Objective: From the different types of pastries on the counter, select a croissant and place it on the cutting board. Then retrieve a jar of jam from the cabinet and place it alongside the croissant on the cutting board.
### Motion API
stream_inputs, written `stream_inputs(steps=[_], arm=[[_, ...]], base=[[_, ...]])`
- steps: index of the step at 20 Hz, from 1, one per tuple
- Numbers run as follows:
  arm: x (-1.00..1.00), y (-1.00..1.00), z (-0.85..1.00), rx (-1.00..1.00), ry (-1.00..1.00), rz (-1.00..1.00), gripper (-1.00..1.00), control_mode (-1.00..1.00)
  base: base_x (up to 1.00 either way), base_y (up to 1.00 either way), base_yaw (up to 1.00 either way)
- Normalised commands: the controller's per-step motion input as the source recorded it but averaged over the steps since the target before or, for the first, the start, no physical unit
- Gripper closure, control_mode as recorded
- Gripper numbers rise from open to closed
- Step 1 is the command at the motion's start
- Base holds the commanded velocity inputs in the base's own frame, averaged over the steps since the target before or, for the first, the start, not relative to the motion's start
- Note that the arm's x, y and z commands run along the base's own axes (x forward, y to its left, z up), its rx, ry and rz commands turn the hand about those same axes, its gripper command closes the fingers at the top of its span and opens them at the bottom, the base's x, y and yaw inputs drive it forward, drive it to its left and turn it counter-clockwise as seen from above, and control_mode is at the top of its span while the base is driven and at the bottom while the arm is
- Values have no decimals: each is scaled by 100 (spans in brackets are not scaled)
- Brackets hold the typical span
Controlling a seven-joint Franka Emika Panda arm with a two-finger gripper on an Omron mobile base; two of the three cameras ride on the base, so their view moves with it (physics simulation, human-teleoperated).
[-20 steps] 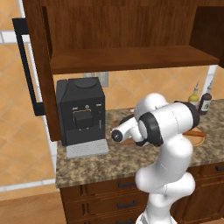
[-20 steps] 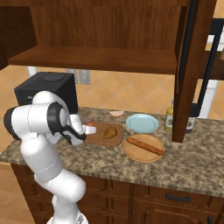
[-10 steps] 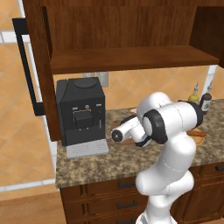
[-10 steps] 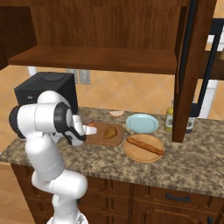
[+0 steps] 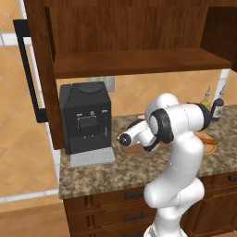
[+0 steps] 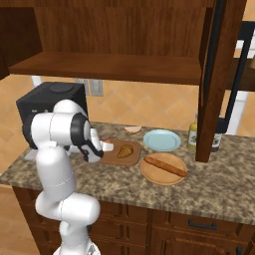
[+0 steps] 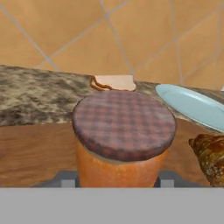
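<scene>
The tool point(image 7: 114, 181) is closed on the jar of jam point(image 7: 122, 140), and its two tips sit on both sides of the jar's low part, so the checked lid faces the camera and the jar is upright. The jar is low over the left part of the cutting board point(image 6: 130, 158), I judge because it is about to be set down there. The croissant point(image 6: 124, 150) already lies on the board, just to the right of the jar, so free wood is left for it. Farther right on the counter point(image 6: 219, 179) are a blue plate point(image 6: 162, 140) and a long pastry point(image 6: 165, 166) on a round wooden plate; a pale flat piece point(image 7: 114, 82) lies behind the board.
</scene>
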Motion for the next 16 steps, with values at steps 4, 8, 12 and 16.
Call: stream_inputs(steps=[4,8,12,16], arm=[[15,0,-62,0,-1,0,100,-100],[-17,-4,-71,0,-8,0,100,-100],[-15,-1,-74,0,-9,0,-100,-100],[-17,-6,-70,0,-8,0,-100,-100]], base=[[0,0,0],[0,0,0],[0,0,0],[0,0,0]])
